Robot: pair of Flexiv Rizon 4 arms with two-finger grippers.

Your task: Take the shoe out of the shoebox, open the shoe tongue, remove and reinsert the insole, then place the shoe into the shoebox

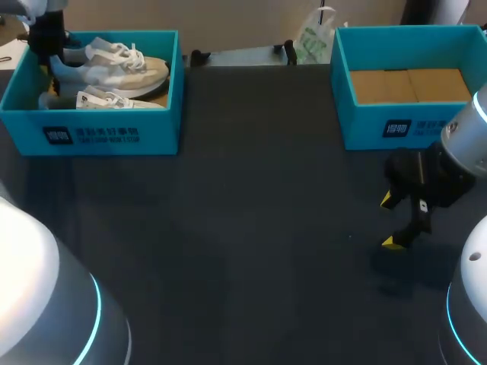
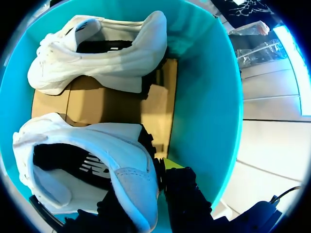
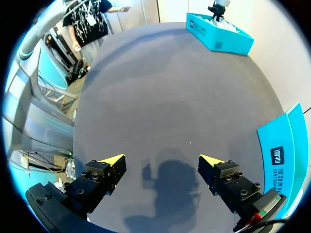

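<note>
1. White shoe (image 1: pixel 122 68) is sitting upright on its sole inside the teal shoebox (image 1: pixel 99 133) at the desk's (image 1: pixel 251 213) far left corner, on the far side of the box. A second white shoe (image 1: pixel 114 99) is lying beside it on the near side.
2. Left end effector (image 2: pixel 146 187) is reaching down into the box's left end. It looks to be pinching the shoe's heel, one finger inside the collar and the yellow-tipped one (image 2: pixel 170 164) against the back of the heel.
3. Right end effector (image 1: pixel 391 220) is hanging over bare desk near the right edge, fingers spread wide and holding nothing. A second teal box (image 1: pixel 396 129), showing only its cardboard floor, is standing at the far right corner.
4. Progress, as I am judging it: the final placing into the box is under way. The shoe has already been out of the box. Only letting go of the shoe and withdrawing the end effector are remaining.
5. Orientation: the shoe's long axis is running along the box's length, parallel to the desk's far edge. The heel is pointing toward the left edge and the toe toward the right, with the opening facing up and a dark insole showing.
</note>
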